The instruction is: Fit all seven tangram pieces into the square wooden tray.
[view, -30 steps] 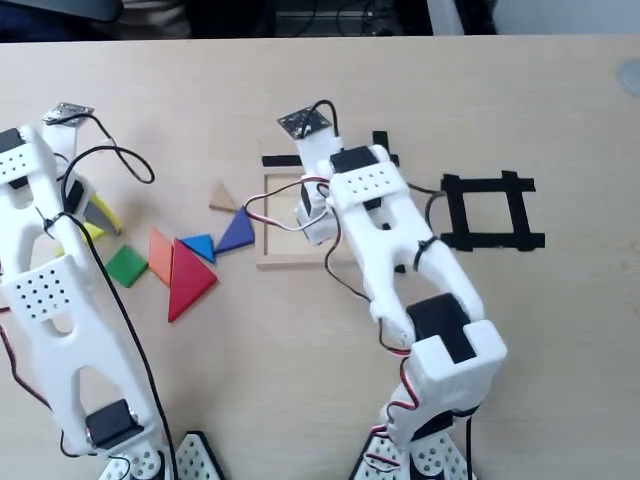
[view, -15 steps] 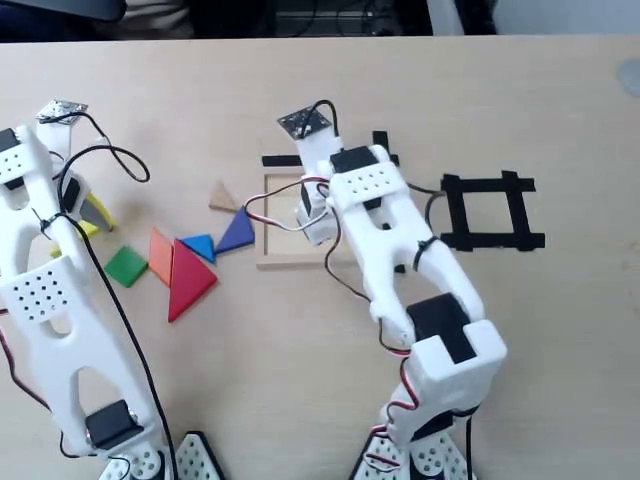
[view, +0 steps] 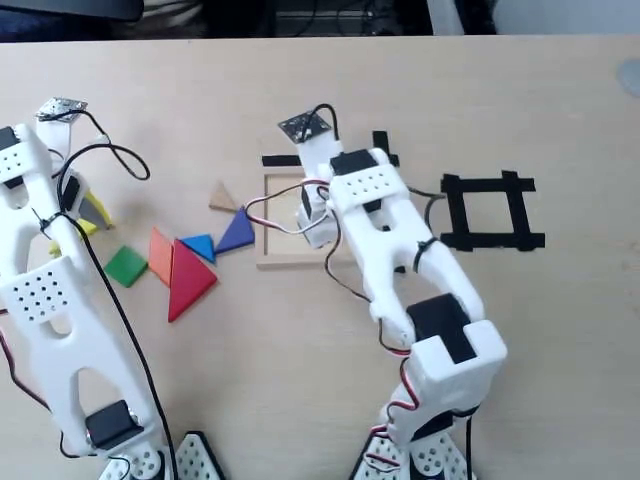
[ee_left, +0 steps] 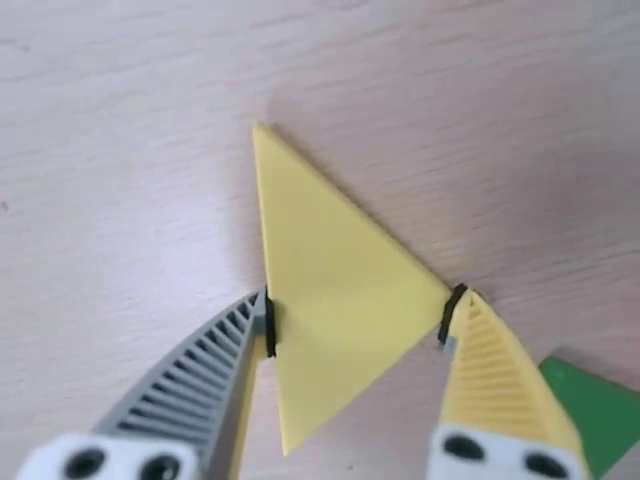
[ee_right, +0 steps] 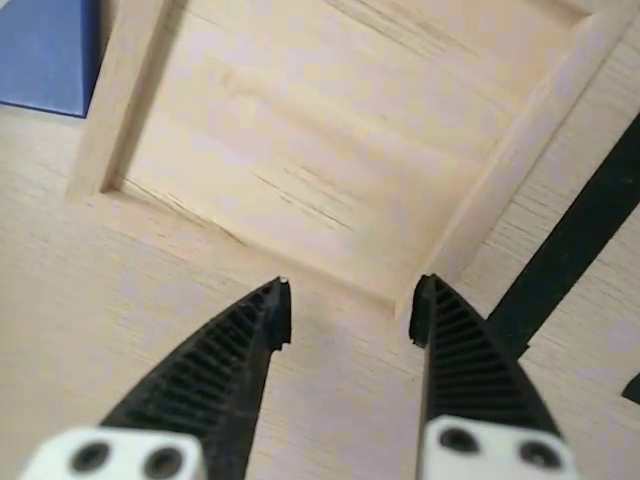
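On the far left, my left gripper (ee_left: 357, 315) is clamped on the yellow triangle (ee_left: 330, 290), 1 fingertip against each of 2 edges. Over the last second that wrist has drifted a little toward the table's left edge. The yellow under it has drifted too, so I judge the pinch is holding. I cannot tell whether the piece is clear of the wood yet. If it is, this is piece 1 of 7 on its way.

Just beside it lies the green square (view: 126, 266). Next come the orange piece (view: 160, 255) and red triangle (view: 190, 280), touching. Past them the small blue triangle (view: 198, 246) and the indigo triangle (view: 238, 232) run up to the tray's left rim. The tan triangle (view: 222, 197) sits apart, farther back. That crowded row is what I must carry over, so I would lift well first.

The wooden tray (view: 290, 262) holds nothing. My right gripper (ee_right: 350, 300) has not moved. It hangs over the tray's near rim with its fingers apart and empty, and that arm covers much of the tray's right half, which narrows my drop zone. Further right is a black tape square (view: 490, 212), with open tabletop beyond.
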Motion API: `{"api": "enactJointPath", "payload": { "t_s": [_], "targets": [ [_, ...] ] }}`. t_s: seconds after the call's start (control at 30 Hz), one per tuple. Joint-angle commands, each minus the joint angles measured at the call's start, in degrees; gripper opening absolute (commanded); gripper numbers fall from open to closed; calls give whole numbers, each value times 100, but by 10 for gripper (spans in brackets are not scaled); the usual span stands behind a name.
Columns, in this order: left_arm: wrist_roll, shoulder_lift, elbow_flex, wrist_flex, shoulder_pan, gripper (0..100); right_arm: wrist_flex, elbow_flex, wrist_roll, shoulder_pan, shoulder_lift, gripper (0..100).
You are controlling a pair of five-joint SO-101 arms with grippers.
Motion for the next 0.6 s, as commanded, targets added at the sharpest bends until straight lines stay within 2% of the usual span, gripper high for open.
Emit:
{"api": "enactJointPath", "payload": {
  "t_s": [0.0, 0.23, 0.57],
  "targets": [
    [26, 9, -48, -35, 57, 36, -88, 22, 53, -211, -251, 216],
    [26, 9, -48, -26, 57, 36, -97, 31, 53, -237, -251, 216],
    [53, -88, -1112, 941, 145, 36, -97, 31, 53, -237, -251, 216]
  ]
}}
